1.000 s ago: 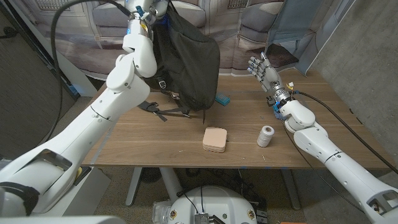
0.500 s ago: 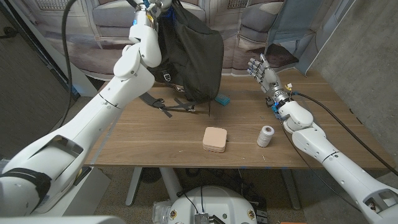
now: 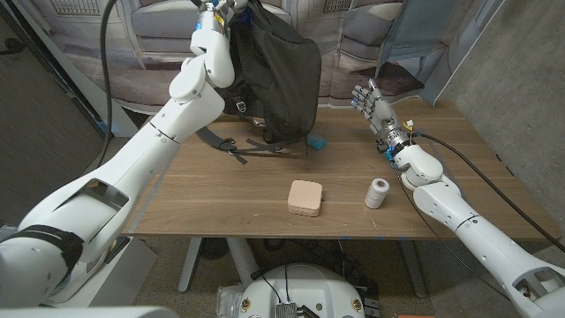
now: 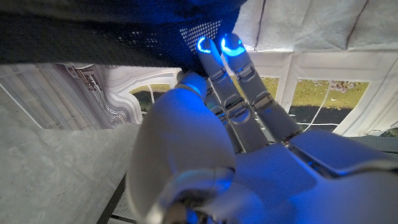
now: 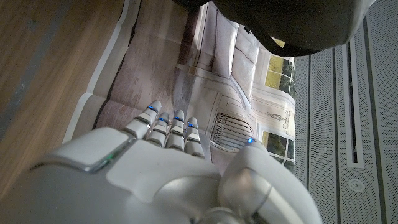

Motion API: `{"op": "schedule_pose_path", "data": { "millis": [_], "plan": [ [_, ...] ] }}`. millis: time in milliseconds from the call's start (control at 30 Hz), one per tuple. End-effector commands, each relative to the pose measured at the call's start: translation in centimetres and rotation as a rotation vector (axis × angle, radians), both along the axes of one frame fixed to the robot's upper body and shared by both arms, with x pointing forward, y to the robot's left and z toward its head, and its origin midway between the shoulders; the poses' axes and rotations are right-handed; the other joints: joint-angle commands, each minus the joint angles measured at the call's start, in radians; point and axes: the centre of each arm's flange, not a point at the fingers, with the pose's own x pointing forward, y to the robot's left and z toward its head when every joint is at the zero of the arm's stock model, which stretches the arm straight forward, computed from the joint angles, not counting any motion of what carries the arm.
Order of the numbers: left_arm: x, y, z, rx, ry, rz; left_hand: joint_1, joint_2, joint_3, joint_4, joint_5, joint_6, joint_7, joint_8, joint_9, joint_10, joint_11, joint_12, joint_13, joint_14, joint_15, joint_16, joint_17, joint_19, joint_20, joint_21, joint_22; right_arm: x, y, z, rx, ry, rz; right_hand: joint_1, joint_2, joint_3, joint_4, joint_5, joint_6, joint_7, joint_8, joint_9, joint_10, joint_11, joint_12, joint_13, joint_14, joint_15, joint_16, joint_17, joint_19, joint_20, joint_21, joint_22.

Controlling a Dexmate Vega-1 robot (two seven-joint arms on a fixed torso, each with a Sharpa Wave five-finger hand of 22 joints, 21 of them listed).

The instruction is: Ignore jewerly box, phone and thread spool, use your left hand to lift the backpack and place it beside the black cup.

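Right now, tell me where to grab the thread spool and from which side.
Grip the thread spool around its round side wall, fingers coming down from above. It stands upright on the table with open space around it, nearest the right hand, so a top-down pinch looks easiest.

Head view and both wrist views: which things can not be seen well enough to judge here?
- Left hand: head view's top edge cuts it, so its grip on the backpack is unclear; the left wrist view shows fingers against black mesh.
- Black cup: I cannot find it; the backpack may hide it.
- Teal thing: just beside the backpack, too small to tell if it is the phone.
- Backpack bottom: whether it touches the table is unclear.
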Motion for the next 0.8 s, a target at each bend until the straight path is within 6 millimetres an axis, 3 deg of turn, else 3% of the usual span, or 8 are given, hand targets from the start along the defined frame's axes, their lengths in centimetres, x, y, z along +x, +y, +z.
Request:
{"op": "schedule_pose_path", "data": {
  "millis": [33, 800],
  "plan": [
    [1.6, -1.1, 0.4, 0.009, 0.012, -0.022, -0.001, 0.011, 0.005, 0.0, 0.005, 0.012, 0.0, -0.002, 0.001, 0.029, -0.026, -0.005, 0.002, 0.001, -0.004, -0.006, 0.006, -0.004, -0.074, 0.01, 0.002, -0.1, -0.3, -0.8, 0.0, 0.012, -0.011, 0.007, 0.007, -0.006, 0.004, -0.003, 0.008, 0.005, -0.003, 0.004, 0.007, -0.003, -0.002, 0.004, 0.008, 0.001, -0.004, 0.002, 0.007, 0.001, 0.001, 0.006],
    [5.2, -3.4, -0.5, 0.073, 0.099, -0.016, -0.008, 0.007, 0.007, 0.001, 0.005, 0.027, -0.013, 0.0, -0.002, 0.038, -0.038, -0.01, 0.001, 0.001, -0.004, -0.009, 0.01, -0.009, -0.072, 0.017, 0.001, 0.2, -0.3, -1.4, 0.018, 0.016, -0.008, 0.008, 0.008, -0.007, 0.004, -0.004, 0.008, 0.005, -0.003, 0.004, 0.007, -0.003, -0.002, 0.004, 0.008, 0.0, -0.004, 0.002, 0.008, -0.001, 0.001, 0.006]
  ]
}}
